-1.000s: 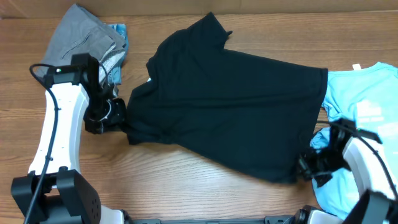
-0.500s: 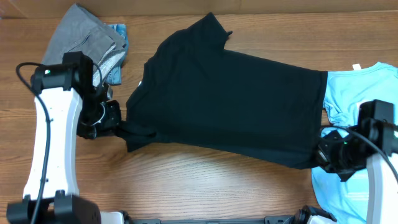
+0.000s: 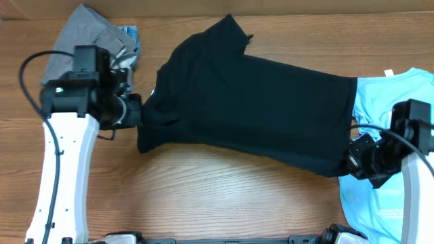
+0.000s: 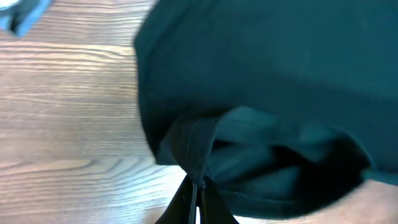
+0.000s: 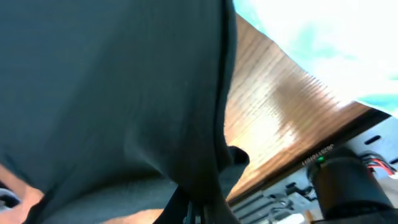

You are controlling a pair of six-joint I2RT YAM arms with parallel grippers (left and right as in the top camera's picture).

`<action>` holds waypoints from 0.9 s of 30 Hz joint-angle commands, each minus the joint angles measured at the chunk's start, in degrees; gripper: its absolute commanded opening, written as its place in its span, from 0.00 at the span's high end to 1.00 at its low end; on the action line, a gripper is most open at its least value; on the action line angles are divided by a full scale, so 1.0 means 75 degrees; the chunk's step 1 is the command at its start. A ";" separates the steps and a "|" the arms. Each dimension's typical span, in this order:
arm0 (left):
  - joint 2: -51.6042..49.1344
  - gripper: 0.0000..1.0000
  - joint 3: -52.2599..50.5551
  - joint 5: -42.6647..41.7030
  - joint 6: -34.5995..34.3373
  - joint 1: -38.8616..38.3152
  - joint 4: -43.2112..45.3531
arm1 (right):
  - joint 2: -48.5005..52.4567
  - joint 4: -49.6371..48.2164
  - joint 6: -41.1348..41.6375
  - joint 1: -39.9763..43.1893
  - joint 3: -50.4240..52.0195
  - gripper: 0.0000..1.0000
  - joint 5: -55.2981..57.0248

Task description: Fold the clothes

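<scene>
A black short-sleeved T-shirt point(image 3: 251, 102) lies spread across the middle of the wooden table, one of the clothes. My left gripper point(image 3: 137, 112) is shut on its left sleeve edge and holds that edge off the wood. In the left wrist view the pinched black fabric point(image 4: 193, 146) bunches right above my left gripper point(image 4: 196, 190). My right gripper point(image 3: 347, 165) is shut on the shirt's lower right hem corner. The right wrist view shows the black cloth point(image 5: 112, 81) draping from my right gripper point(image 5: 194, 208).
A light-blue printed T-shirt point(image 3: 397, 115) lies at the right edge, partly under the right arm. Grey pieces point(image 3: 91, 41) are heaped at the back left, with a bit of blue cloth point(image 3: 130, 32) beside them. Bare wood point(image 3: 224, 196) runs along the front.
Both grippers moved away from the front edge with the black shirt in them. The left sleeve went up and back. The right hem corner was pulled right, stretching the shirt flatter.
</scene>
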State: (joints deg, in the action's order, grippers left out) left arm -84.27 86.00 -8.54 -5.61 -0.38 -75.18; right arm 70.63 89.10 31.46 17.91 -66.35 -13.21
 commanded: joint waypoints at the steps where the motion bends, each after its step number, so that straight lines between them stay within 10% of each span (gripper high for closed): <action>1: -0.0318 0.96 0.0146 0.0291 0.0184 -0.0431 0.0108 | 0.0527 -0.0114 -0.0201 -0.0032 -0.0149 0.96 0.0073; 21: -0.1851 0.87 0.0146 0.0545 0.0178 -0.1119 0.2955 | 0.2681 -0.2932 0.0067 -0.0023 -0.0149 0.92 0.0166; 22: -0.1920 0.80 0.0146 0.0548 0.0178 -0.1154 0.3016 | 0.2702 -0.3118 0.0064 -0.0023 -0.0149 0.84 0.0166; 24: -0.2066 0.60 0.0146 0.0734 0.0178 -0.1154 0.3031 | 0.2702 -0.3363 0.0050 -0.0023 -0.0149 0.34 0.0166; 27: -0.2151 0.35 0.0146 0.1274 0.0175 -0.1055 0.2652 | 0.2702 -0.3220 -0.0003 -0.0023 -0.0149 0.19 0.0274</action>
State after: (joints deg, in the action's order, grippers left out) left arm -99.53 86.00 -2.66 -4.58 -8.91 -53.56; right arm 90.89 64.18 31.42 17.91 -66.39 -12.49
